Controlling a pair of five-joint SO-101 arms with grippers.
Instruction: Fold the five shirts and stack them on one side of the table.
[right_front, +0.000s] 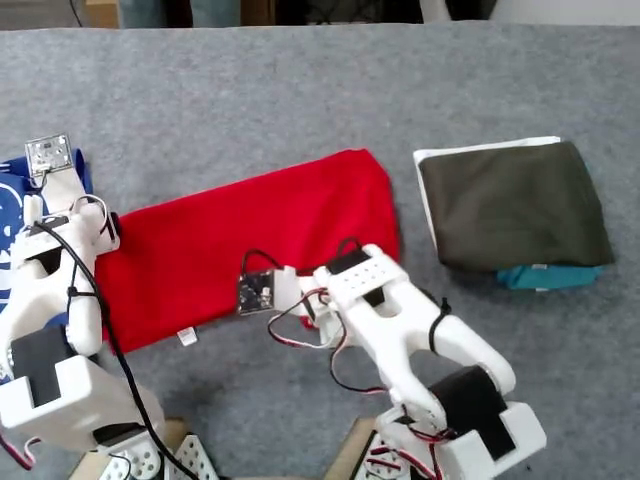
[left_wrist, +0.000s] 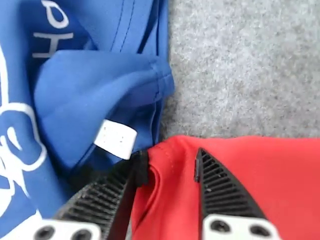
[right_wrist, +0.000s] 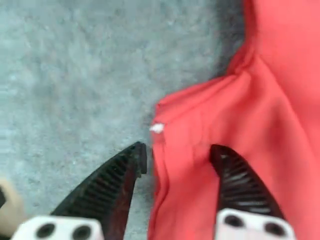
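A red shirt (right_front: 260, 230) lies folded into a long strip across the middle of the grey table (right_front: 300, 90). My left gripper (left_wrist: 170, 162) is at the strip's left end, open, with a corner of the red shirt (left_wrist: 260, 180) between its fingers. My right gripper (right_wrist: 177, 152) is at the strip's near edge, open too, straddling a raised fold of the red shirt (right_wrist: 270, 100). A blue shirt (left_wrist: 90, 95) with white print lies unfolded beside the left gripper, touching the red corner. At the right sits a stack of folded shirts, a dark olive one (right_front: 510, 205) on top.
Under the olive shirt a teal shirt (right_front: 550, 277) sticks out at the near side and a white edge (right_front: 425, 160) at the far left corner. The blue shirt (right_front: 15, 190) runs out of the picture's left edge. Bare grey table lies behind the red strip.
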